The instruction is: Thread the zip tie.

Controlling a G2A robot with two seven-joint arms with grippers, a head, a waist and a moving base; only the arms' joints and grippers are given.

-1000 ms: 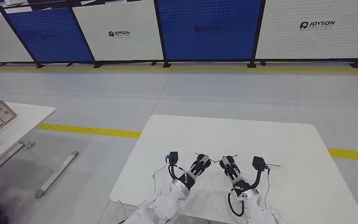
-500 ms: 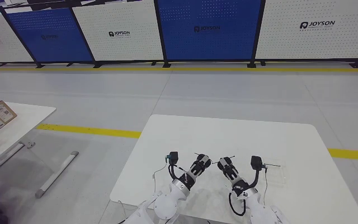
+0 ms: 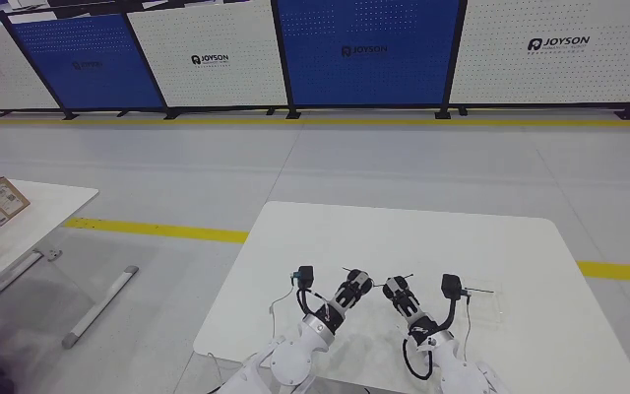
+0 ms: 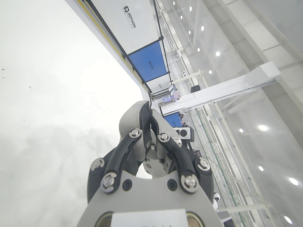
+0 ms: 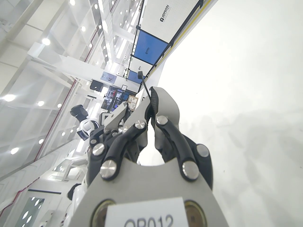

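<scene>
Logo-printed panels (image 3: pixel 366 49) stand beyond table (image 3: pixel 413 236); labelled right claw (image 5: pixel 151 93) pinches zip tie (image 5: pixel 144 82).

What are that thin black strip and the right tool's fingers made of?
The zip tie looks like matte black plastic: a slim strip with a square head. On the right tool, the fingers are smooth pale grey, metal or hard plastic, unclear which; their pads are black and ribbed, likely rubber.

Black zip tie (image 5: pixel 144 82). White table (image 3: pixel 443 236). Grey left gripper (image 4: pixel 149 106) and right gripper (image 5: pixel 149 95), black pads (image 5: pixel 154 99). Blue and white dotted panels (image 3: pixel 366 49). Yellow floor line (image 3: pixel 157 229).
</scene>
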